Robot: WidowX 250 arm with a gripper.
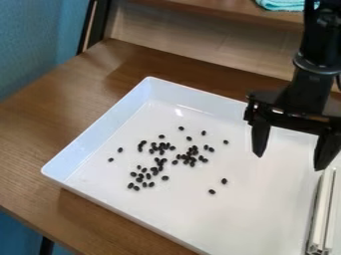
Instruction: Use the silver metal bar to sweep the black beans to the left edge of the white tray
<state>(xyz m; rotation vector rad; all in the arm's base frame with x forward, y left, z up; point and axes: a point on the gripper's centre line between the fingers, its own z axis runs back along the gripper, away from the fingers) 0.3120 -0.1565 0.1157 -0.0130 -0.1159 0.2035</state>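
While the black gripper (pixel 289 162) hangs over the right part of the white tray (pixel 102 130), its two fingers stand wide apart, pointing down, with nothing held between them. The small black beans (pixel 165 178) lie scattered on the tray floor, to the left of the gripper in the view and apart from it. Most sit in loose clusters near the middle of the view, some touching; a few lie singly, two of them nearer the camera than the clusters and off toward the right. A long, narrow white object (pixel 323 211) lies at the tray's right side, just below the right-hand finger in the view, and would crowd anything working there. Raised walls border the tray, and the gripper hides part of its far side. Around it is a brown wooden table (pixel 40 134); behind are a wooden shelf (pixel 200 9) with a turquoise cloth (pixel 283 4) and, at left, a blue wall (pixel 33 45)
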